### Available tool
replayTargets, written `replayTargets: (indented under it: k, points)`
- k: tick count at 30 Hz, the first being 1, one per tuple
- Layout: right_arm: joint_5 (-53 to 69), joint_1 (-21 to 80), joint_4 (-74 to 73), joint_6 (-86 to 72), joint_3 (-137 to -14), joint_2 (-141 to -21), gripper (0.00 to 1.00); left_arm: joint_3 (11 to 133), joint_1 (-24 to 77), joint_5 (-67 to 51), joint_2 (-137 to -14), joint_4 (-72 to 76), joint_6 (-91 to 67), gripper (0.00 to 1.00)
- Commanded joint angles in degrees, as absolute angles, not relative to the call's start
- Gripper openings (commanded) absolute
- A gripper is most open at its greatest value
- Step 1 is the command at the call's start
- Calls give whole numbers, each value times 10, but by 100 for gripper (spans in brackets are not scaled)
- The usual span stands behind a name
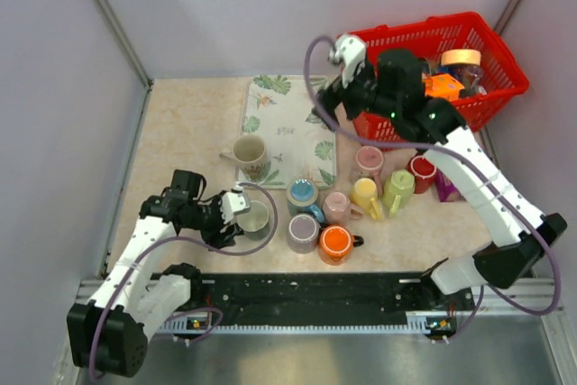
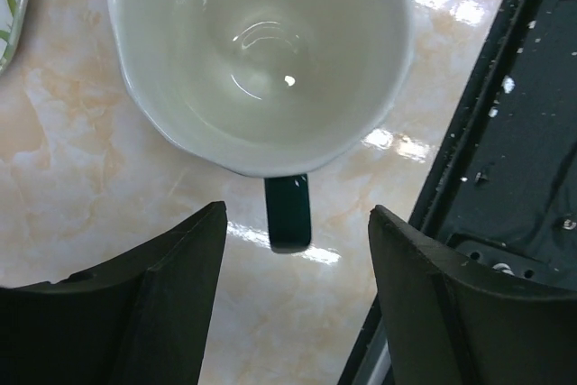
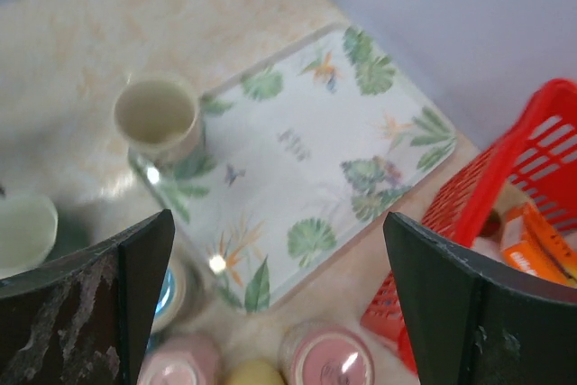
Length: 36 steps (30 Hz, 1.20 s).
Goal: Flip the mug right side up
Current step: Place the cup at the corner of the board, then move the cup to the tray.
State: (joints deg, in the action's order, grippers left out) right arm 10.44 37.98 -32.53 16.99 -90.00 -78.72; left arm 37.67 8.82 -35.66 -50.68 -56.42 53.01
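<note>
Beyond the spread left tool (image 2: 297, 223), the upright mug (image 2: 261, 51) has its far rim cropped.

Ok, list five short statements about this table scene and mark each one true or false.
1. The dark green mug with the white inside stands mouth up. True.
2. The left gripper is shut on that mug's handle. False: it is open, the handle untouched in the gap.
3. The red plastic basket sits at the table's far right. True.
4. The right gripper grips the basket's rim. False: it is open and empty above the leaf-printed tray.
5. The orange mug lies on its side. False: it stands mouth up.
</note>
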Motion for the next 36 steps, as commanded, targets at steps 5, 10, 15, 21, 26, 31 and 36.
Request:
replayTargets:
  k: [5, 10, 15, 21, 26, 31, 36]
  points:
    - [124, 298, -263, -49, -1114, -853, 99, 364, 122, -327, -559, -430, 496, 60]
    - [148, 270, -250, -80, -1163, -874, 99, 378, 147, -340, -589, -430, 488, 52]
    - [144, 261, -238, -62, -1168, -878, 99, 403, 179, -344, -612, -481, 518, 18]
    - [137, 249, -234, -67, -1115, -851, 99, 510, 179, -349, -590, -576, 570, 0]
    - [136, 238, -233, -60, -1090, -831, 99, 655, 178, -337, -599, -589, 582, 0]
    - [134, 232, -232, -48, -1061, -817, 99, 825, 160, -350, -720, -612, 604, 0]
    - [140, 226, -233, -43, -1042, -809, 99, 969, 122, -368, -846, -600, 641, 0]
